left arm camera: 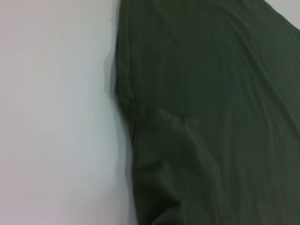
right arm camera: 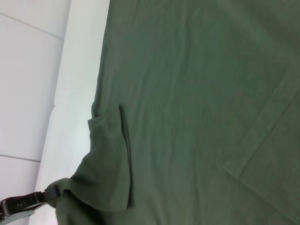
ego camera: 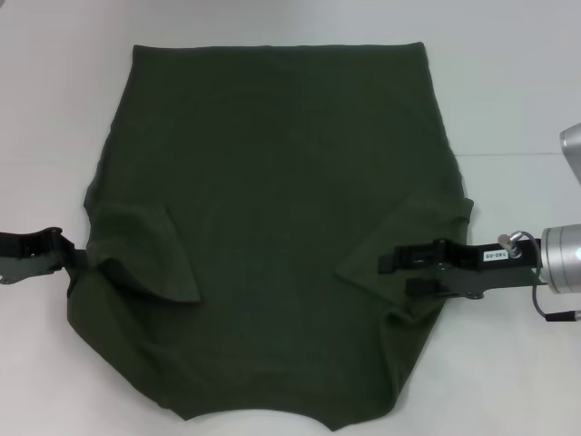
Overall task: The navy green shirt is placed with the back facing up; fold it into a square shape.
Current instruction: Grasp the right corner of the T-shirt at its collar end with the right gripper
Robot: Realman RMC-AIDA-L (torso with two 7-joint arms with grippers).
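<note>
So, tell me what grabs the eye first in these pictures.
The navy green shirt dominates, spread flat over the white table with both sleeves folded inward onto its body. The left tool sits at the shirt's left edge by the folded sleeve, and the right tool reaches over the right sleeve fold.

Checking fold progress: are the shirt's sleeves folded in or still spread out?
Folded in. Both sleeves of the navy green shirt lie flapped over the body; the rest is spread flat.
</note>
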